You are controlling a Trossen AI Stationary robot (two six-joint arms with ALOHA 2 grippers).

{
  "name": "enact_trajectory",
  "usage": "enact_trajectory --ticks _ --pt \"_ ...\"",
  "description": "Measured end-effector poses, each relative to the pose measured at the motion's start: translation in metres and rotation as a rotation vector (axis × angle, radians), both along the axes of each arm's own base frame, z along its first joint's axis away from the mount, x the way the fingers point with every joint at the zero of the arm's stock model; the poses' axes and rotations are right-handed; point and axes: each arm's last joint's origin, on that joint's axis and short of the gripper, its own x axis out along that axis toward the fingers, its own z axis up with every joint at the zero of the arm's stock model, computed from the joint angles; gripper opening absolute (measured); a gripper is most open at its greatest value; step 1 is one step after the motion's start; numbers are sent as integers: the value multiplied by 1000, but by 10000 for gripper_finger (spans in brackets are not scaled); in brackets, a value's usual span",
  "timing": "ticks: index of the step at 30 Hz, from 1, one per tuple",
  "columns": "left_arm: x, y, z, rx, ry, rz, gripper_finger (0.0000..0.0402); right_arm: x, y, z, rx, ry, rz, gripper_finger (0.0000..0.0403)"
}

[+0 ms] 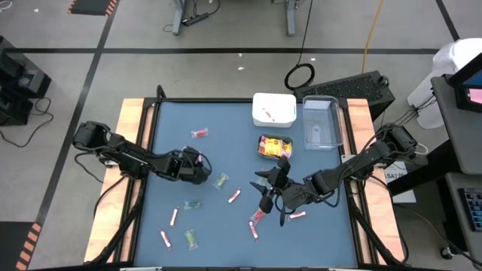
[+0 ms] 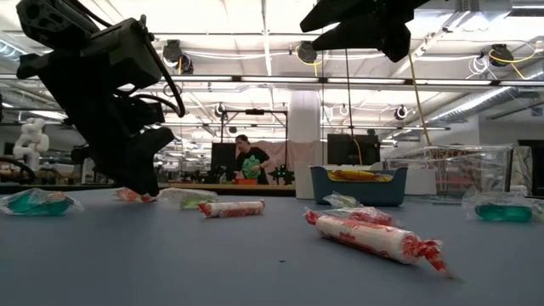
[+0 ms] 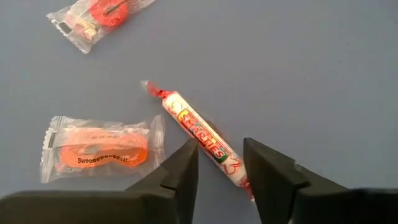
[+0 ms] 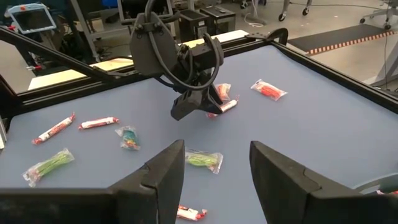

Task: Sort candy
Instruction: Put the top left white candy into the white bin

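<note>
The left hand (image 1: pixel 197 162) was low over the tabletop's (image 1: pixel 226 120) left half, its fingers (image 3: pixel 180 174) apart and straddling a pink-white stick (image 3: pixel 202 140), with a red clear-wrapped piece (image 3: pixel 99 149) just beside it. This looked like the pick-up step; the next move would call for the jaws to close squarely on the stick before any lift. The right hand (image 1: pixel 265 190) hung above the tabletop's middle, fingers apart and empty. Left loose on the tabletop were about six sticks, four green pieces (image 1: pixel 220 181) and two or three red pieces. Near the far edge stood three containers: white (image 1: pixel 273 109), teal (image 1: pixel 274 147) holding yellow packets, and clear (image 1: pixel 321 122).
</note>
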Motion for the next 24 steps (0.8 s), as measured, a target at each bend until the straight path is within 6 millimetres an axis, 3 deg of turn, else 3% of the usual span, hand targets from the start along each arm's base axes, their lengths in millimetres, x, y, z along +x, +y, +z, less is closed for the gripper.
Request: enact_trajectory --ticks 9,18,24 --pt "1 -2 0 -29 27 -69 68 0 0 0 0 1 1 171" --pt "12 -5 4 12 20 -286 8 0 0 0 1 1 4 171" --pt "12 -5 4 25 42 -331 10 0 0 0 1 1 4 171"
